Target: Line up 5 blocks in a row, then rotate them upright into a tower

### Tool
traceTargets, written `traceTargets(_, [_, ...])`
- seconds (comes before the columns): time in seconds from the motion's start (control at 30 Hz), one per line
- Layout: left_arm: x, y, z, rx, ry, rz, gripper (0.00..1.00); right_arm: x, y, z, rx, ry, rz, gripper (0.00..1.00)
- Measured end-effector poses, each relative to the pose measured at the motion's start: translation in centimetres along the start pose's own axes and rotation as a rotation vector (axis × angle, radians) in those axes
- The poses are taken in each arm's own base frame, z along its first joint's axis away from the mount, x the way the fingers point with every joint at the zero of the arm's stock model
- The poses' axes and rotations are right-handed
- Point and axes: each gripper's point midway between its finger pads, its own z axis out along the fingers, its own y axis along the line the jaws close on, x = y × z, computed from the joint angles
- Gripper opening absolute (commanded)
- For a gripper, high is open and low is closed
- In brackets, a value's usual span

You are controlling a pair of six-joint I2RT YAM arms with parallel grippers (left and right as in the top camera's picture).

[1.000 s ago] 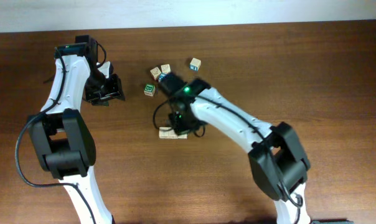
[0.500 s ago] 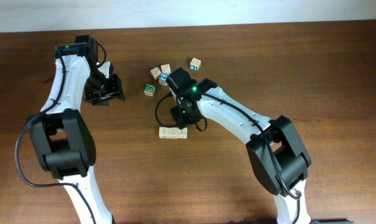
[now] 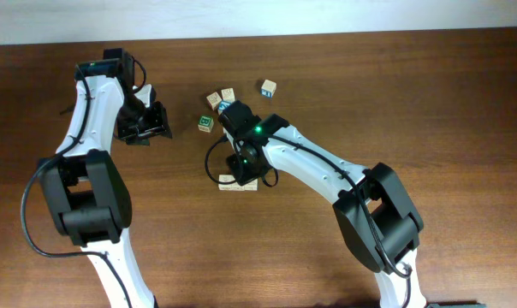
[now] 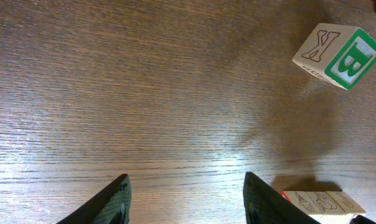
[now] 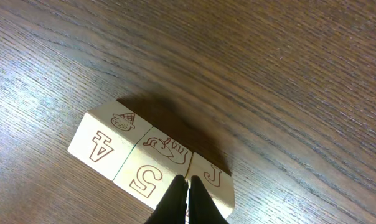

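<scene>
Blocks (image 5: 145, 176): 4, 5, perhaps J.

The overhead camera looks straight down on the table (image 3: 464, 103) from far off and takes in both arms. Each wrist camera hangs close over the wood. The left one looks past the left fingers (image 4: 110, 202) at a slant, and the right one looks past the right fingers (image 5: 175, 202) almost straight down. All three views share the row of three cubes (image 5: 144, 168).

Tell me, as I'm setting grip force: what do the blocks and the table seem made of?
The blocks look like pale, matte, unvarnished wood with printed brown figures. The table looks like dark wood or wood-look laminate: streaky grain, slight sheen.
</scene>
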Motion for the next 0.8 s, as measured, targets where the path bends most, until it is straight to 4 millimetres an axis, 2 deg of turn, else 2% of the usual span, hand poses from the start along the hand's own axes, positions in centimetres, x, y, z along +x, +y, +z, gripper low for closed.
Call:
traceTargets(0.2, [0.0, 0.0, 0.0, 0.0, 0.0, 0.0, 0.56, -0.9, 0.0, 0.0, 0.003, -0.038, -0.005, 0.06])
traceTargets(0.37, [0.0, 0.0, 0.0, 0.0, 0.001, 0.0, 0.56, 0.3, -0.5, 1.3, 0.013, -0.015, -0.002, 0.06])
traceTargets(0.57, [0.1, 0.0, 0.0, 0.0, 0.002, 0.0, 0.56, 0.2, -0.5, 1.3, 0.013, -0.016, -0.002, 0.06])
traceTargets(0.63, [0.1, 0.0, 0.0, 0.0, 0.003, -0.001, 0.56, 0.4, -0.7, 0.4, 0.021, 0.017, 0.013, 0.06])
traceTargets(0.67, [0.0, 0.0, 0.0, 0.0, 0.002, 0.0, 0.57, 0.3, -1.1, -0.6, 0.027, 0.033, 0.04, 0.05])
traceTargets(0.73, [0.1, 0.0, 0.0, 0.0, 0.003, -0.001, 0.56, -0.5, -3.1, -3.2, 0.041, 0.048, 0.158, 0.05])
traceTargets(0.8, [0.0, 0.0, 0.0, 0.0, 0.001, 0.0, 0.56, 0.8, -5.6, -4.2, 0.042, 0.112, 0.285, 0.05])
